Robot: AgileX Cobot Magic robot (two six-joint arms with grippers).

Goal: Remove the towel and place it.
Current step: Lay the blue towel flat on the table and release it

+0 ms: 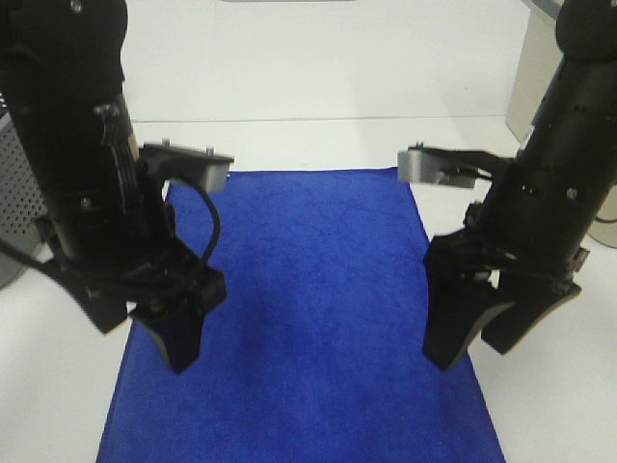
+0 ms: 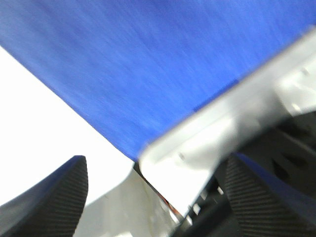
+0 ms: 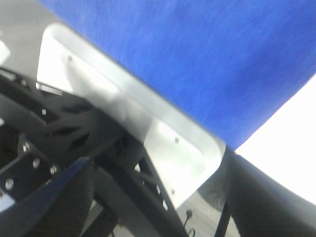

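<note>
- From the high camera, the towel (image 1: 318, 318) is lying spread flat on the white bench (image 1: 318, 87), running from mid-bench toward the near edge of the picture and out of it
- The left gripper (image 1: 145, 340) is hanging over the towel's left border and the right gripper (image 1: 474, 349) over its right border; both sets of jaws are standing released, carrying nothing
- A grey perforated basket (image 1: 14, 193) is showing at the far left, beside the towel and not touching it as far as I can tell
- From the left wrist camera, blurred, the ribbed fingers (image 2: 54, 197) are sitting wide apart with nothing pinched between them; the towel's straight edge is crossing the white bench just beyond them
- From the right wrist camera, the fingers (image 3: 266, 197) are likewise parted and empty, with the towel's corner and bare bench lying ahead
- Judging by its plush nap, the cloth is looking soft, light and limp, not slippery and in no way fragile; it is likely to sag and fold wherever it is not being held
- Since it is lying flat, a jaw needs to be getting under or bunching an edge; taking the two side borders or near corners together, one per arm, seems the surest hold for keeping it from trailing
</note>
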